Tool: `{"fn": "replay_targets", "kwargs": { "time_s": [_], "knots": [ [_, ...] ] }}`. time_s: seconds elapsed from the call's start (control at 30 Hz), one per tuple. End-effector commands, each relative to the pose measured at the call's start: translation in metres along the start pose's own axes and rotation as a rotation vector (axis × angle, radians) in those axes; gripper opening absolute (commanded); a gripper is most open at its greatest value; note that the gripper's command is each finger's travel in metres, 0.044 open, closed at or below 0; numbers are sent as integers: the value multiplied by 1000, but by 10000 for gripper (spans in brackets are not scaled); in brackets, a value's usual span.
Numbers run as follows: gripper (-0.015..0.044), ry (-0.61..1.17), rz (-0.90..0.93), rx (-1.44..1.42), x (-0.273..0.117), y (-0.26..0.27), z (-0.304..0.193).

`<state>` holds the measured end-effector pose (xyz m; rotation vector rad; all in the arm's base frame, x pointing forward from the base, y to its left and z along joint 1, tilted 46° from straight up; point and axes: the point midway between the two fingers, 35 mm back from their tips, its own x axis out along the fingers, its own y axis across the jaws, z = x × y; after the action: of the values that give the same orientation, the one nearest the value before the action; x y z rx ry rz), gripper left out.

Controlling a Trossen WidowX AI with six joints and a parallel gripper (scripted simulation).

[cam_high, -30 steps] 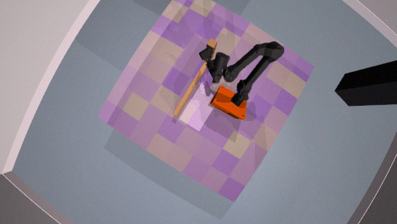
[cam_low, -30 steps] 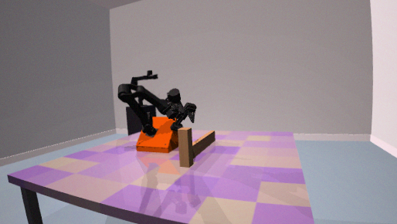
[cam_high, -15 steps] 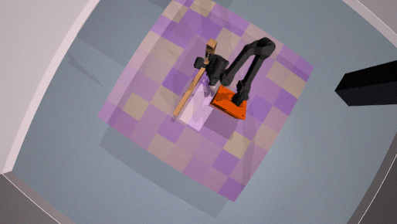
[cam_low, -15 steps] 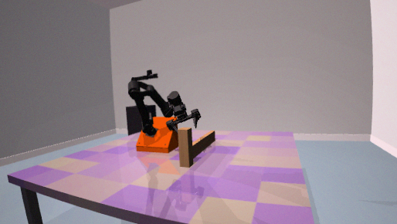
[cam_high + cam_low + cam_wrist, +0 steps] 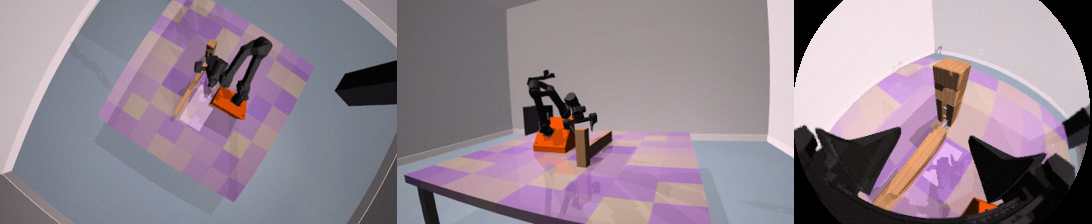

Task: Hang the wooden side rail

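The wooden headboard post (image 5: 211, 43) (image 5: 581, 151) (image 5: 952, 77) stands upright on the table, its slot facing the rail. The wooden side rail (image 5: 184, 102) (image 5: 602, 142) (image 5: 913, 165) runs away from the post, low along the table. Its near end is at the foot of the slot. Small bright metal parts (image 5: 945, 123) show there, but I cannot tell whether the hooks sit on the pins. My gripper (image 5: 205, 74) (image 5: 582, 129) (image 5: 935, 135) is wide open and empty, above the rail near the post. In the wrist view its fingers stand either side of the rail.
The orange arm base (image 5: 227, 105) (image 5: 551, 147) (image 5: 981, 206) is beside the rail on the checkered table (image 5: 133, 106) (image 5: 622, 185). The table edge (image 5: 474, 201) runs along the front. A black block (image 5: 368, 86) (image 5: 530, 120) stands beyond the table behind the base.
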<state>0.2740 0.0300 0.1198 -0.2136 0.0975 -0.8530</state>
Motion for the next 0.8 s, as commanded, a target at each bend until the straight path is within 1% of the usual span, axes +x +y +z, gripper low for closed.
{"fn": "replay_targets", "kwargs": {
  "time_s": [0.0, 0.4, 0.47, 0.77],
  "knots": [
    [440, 1, -6, -11, 0, -1, -1],
    [440, 0, -3, -21, 0, 0, -1],
    [440, -3, 15, -96, 1, 9, -1],
    [440, -6, 148, -606, 5, 65, -5]
  ]
}}
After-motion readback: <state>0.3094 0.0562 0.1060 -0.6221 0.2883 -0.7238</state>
